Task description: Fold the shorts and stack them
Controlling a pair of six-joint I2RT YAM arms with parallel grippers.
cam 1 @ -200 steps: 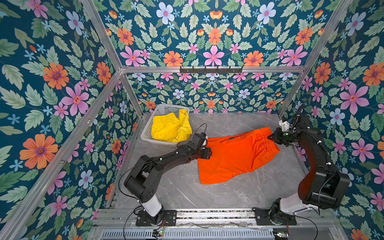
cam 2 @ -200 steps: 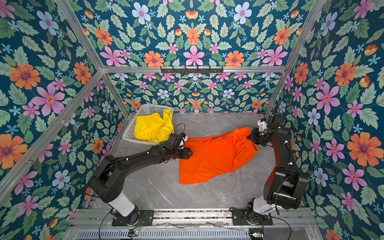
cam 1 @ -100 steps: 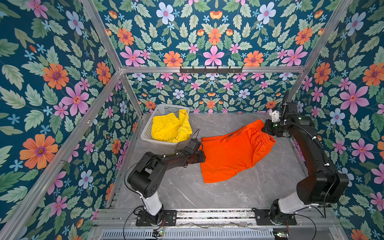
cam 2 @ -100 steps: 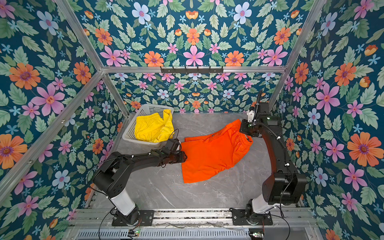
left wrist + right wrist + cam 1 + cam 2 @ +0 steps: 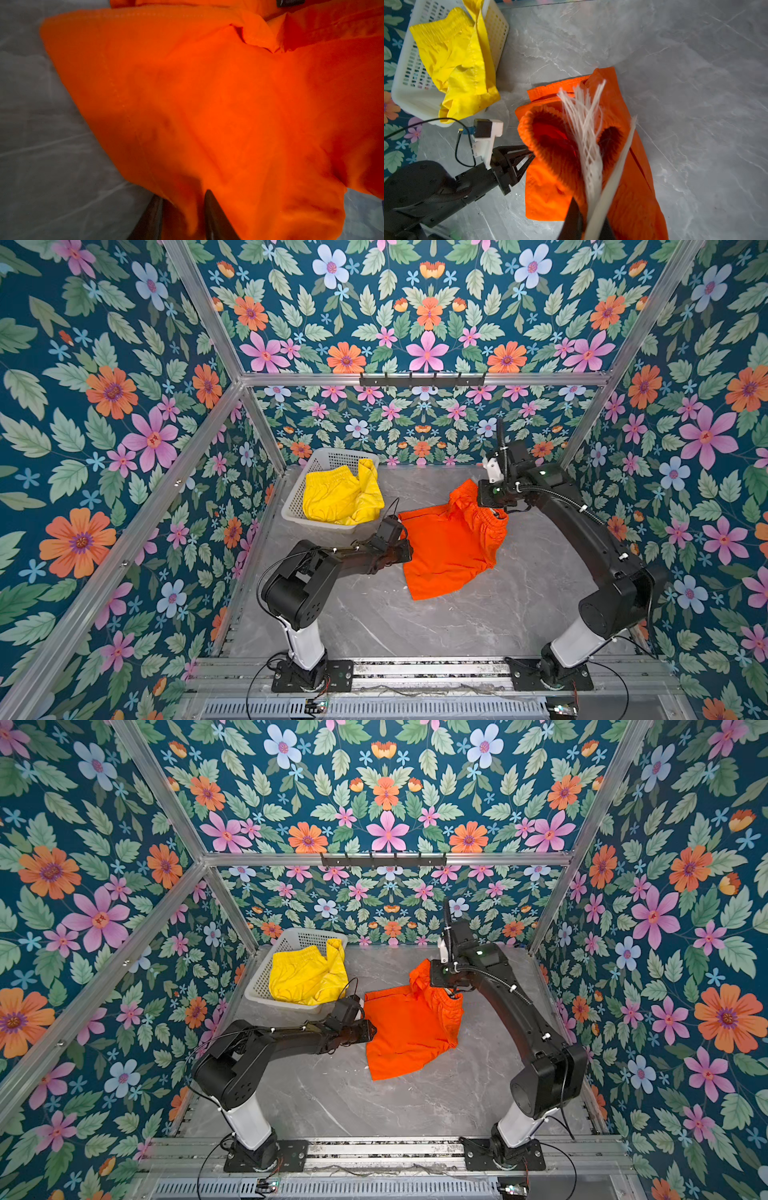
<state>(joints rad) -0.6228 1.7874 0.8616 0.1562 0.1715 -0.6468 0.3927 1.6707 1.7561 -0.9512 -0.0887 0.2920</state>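
Observation:
The orange shorts [image 5: 449, 556] [image 5: 409, 1040] lie mid-table, their waistband end lifted off the marble. My right gripper [image 5: 494, 508] [image 5: 451, 990] [image 5: 588, 209] is shut on that gathered waistband, with a frayed white cord end and a white drawstring hanging by its fingers. My left gripper [image 5: 409, 549] [image 5: 372, 1031] [image 5: 532, 153] sits low at the shorts' left edge. In the left wrist view its two dark fingers [image 5: 182, 195] stand apart with a fold of the orange cloth [image 5: 207, 104] between them. The yellow shorts [image 5: 340, 497] [image 5: 307, 977] [image 5: 454, 62] lie crumpled in the basket.
A white perforated basket [image 5: 328, 454] [image 5: 295, 938] [image 5: 413, 97] stands at the back left, close behind my left wrist. Floral walls with aluminium frame posts close in the grey marble table [image 5: 415, 626] on three sides. A hook rail [image 5: 422, 379] hangs on the back wall.
My right gripper has risen and moved left with the waistband, dragging the orange shorts into a bunch. My left gripper has stayed at the left edge while its jaws have narrowed.

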